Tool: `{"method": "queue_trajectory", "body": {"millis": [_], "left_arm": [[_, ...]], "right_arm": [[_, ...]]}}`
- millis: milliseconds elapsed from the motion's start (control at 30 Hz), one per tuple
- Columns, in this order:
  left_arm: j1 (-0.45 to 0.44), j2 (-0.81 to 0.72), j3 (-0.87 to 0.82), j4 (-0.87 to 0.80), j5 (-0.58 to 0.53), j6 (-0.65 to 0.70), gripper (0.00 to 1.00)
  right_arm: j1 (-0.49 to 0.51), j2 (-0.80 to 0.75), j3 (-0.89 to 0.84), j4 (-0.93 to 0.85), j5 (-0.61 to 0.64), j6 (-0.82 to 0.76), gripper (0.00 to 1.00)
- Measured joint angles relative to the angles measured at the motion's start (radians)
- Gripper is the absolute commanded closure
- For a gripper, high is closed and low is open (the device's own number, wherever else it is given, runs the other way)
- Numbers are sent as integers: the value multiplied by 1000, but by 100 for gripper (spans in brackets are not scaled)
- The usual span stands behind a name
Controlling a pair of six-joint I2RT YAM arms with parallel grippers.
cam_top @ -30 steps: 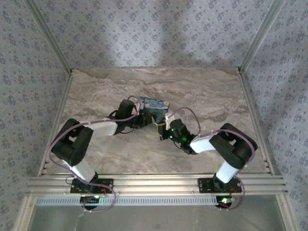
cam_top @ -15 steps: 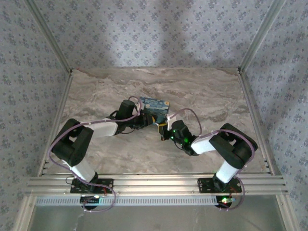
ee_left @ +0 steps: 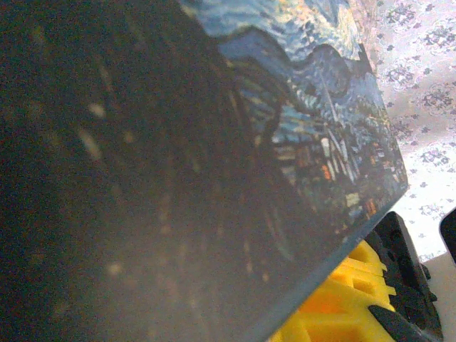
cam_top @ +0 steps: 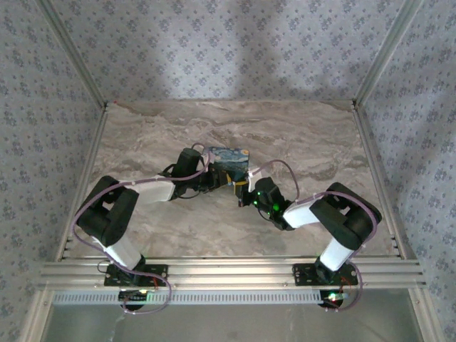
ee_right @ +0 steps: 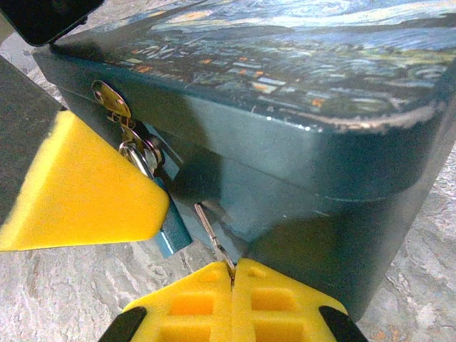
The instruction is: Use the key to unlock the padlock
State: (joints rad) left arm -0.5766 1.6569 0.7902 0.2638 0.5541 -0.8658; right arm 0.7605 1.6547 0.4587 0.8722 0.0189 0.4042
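From above, shows both arms meeting at the box (cam_top: 229, 161) on the table (cam_top: 142, 142), left gripper (cam_top: 211, 178) at its near-left side, right gripper (cam_top: 241, 189) at its near corner. Leaves lock and key too small to make out there.

From the right wrist, catches what the overhead misses: the padlock (ee_right: 173, 229) hanging low on the box's front wall, its shackle (ee_right: 140, 152) through the brass hasp (ee_right: 110, 99). Shows the right gripper pinched fully closed on the key (ee_right: 209, 224), thin blade slanting up from the yellow fingertips to just right of the padlock. Finds a yellow wedge (ee_right: 78, 192), probably a left finger, across the padlock's left half.

From the left wrist, gives the box's painted surface pressed close, plus yellow fingers (ee_left: 345, 299) at lower right. The left gripper stands part open; cannot tell whether it grips anything.
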Motion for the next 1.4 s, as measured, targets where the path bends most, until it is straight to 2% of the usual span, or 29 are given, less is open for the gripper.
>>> {"method": "queue_trajectory", "body": {"millis": [400,833,1400], "left_arm": [[0,0,0,0,3,-4,76],[0,0,0,2,4,-26,76],[0,0,0,1,4,-27,76]], "right_arm": [[0,4,2,-2,-6,0,100],[2,-24,-90,1,13,3,100],[13,-26,-90,78,-4,3,100]]}}
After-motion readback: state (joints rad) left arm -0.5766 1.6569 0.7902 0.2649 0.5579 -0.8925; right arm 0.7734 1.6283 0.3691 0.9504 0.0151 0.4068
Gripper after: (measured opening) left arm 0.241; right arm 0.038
